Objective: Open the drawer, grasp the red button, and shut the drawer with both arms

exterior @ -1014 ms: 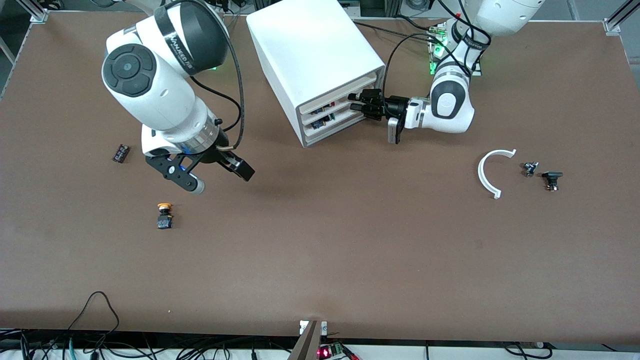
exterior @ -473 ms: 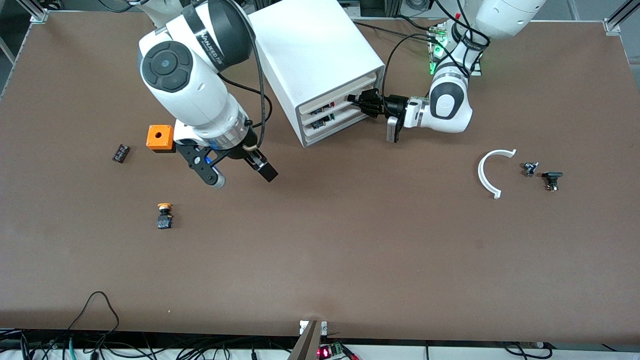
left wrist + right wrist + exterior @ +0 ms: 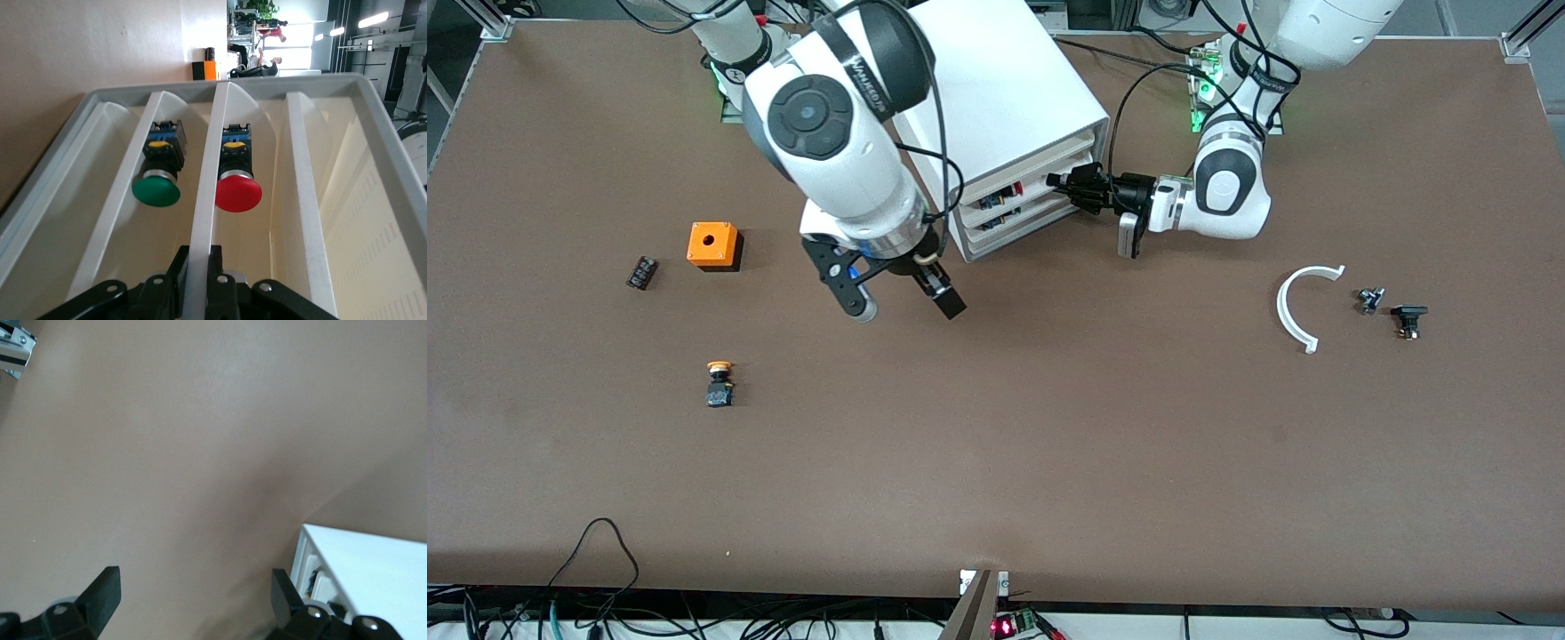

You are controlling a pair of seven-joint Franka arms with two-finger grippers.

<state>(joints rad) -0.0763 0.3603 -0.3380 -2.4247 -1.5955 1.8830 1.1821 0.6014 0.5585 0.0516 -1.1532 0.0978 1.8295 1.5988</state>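
Note:
The white cabinet point(image 3: 996, 80) stands near the robots' bases, its drawers facing the left arm's end of the table. My left gripper point(image 3: 1062, 182) is at the second drawer point(image 3: 1049, 160) from the top. In the left wrist view the gripper point(image 3: 198, 257) is shut on the white front edge of the drawer point(image 3: 373, 133). The red-capped button point(image 3: 238, 193) lies in that drawer. My right gripper point(image 3: 907, 308) hangs open and empty over the table beside the cabinet's front corner. In the right wrist view the gripper point(image 3: 195, 587) shows bare table between its fingers.
A green-capped button point(image 3: 156, 189) lies in the neighbouring drawer. An orange cube point(image 3: 713, 245), an orange-yellow-capped button point(image 3: 719, 382) and a small black part point(image 3: 641, 272) lie toward the right arm's end. A white arc point(image 3: 1294, 311) and small parts point(image 3: 1408, 320) lie toward the left arm's end.
My right arm has swung toward the cabinet, uncovering the orange cube; its gripper stays open. My left gripper has stayed at the drawer, shifting only slightly.

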